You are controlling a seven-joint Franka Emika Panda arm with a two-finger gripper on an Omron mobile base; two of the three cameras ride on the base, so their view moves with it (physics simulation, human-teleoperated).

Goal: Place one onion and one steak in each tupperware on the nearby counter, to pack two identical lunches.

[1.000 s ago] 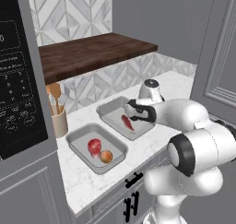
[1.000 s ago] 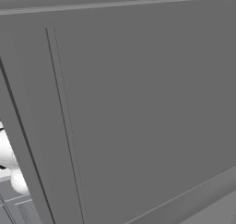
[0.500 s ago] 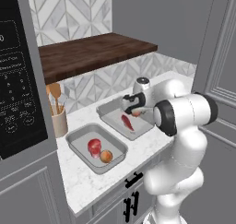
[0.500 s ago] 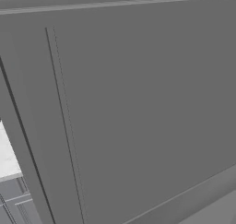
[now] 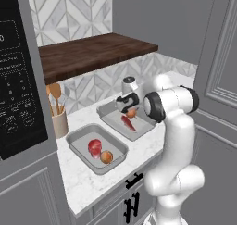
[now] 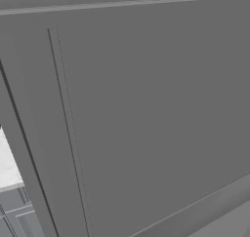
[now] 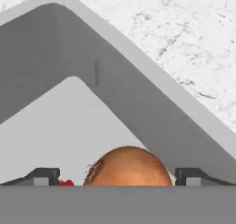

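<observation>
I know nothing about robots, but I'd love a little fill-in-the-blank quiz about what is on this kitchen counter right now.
1. The nearer tupperware holds a steak and an ____.
2. The gripper hovers over the ____ tupperware.
3. In the hand view, the round brown thing between the fingertips is an ____.
4. The wooden utensils stand in a beige ____ beside the microwave.

Missing words: onion; farther; onion; holder

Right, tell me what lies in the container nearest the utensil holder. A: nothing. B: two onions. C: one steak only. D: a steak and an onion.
D: the near tupperware holds a red steak with an onion beside it.
</observation>
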